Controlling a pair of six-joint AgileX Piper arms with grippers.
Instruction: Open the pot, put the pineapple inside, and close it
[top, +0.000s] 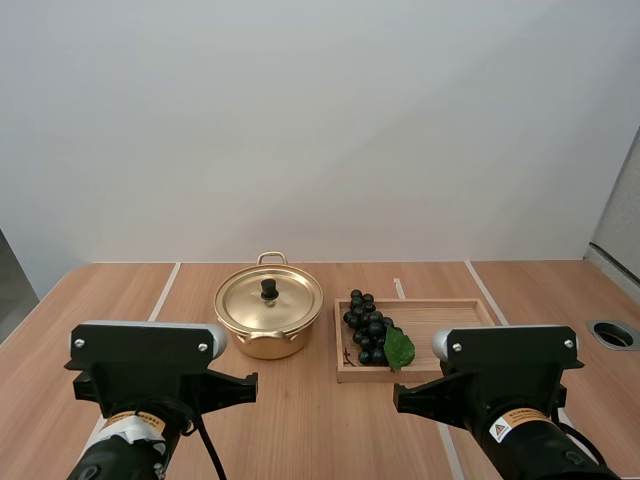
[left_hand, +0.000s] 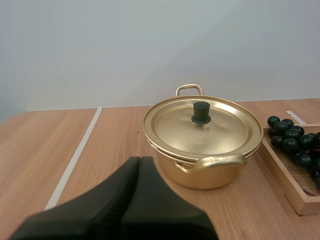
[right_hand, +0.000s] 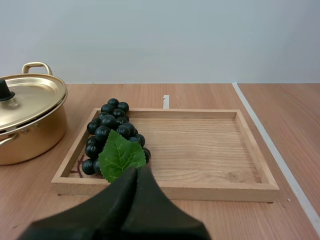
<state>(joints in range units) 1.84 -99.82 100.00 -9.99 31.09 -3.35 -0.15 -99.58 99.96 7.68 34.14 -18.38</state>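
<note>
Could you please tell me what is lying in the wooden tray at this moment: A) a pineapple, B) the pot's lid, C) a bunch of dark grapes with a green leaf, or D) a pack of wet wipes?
C: a bunch of grapes with a green leaf lies inside the tray, at the end nearest the pot.

The wooden table (top: 320, 420) carries two things directly. A gold pot (left_hand: 210, 175) stands just ahead of the left gripper (left_hand: 140, 161), a little to its right. A wooden tray (right_hand: 225, 191) lies flat just ahead of the right gripper (right_hand: 137, 170), beside the pot and apart from it. Pale strips (top: 165, 292) run along the tabletop, away from both grippers. Well off to the right gripper's right sits what may be a round inset hole (top: 612, 333).
</note>
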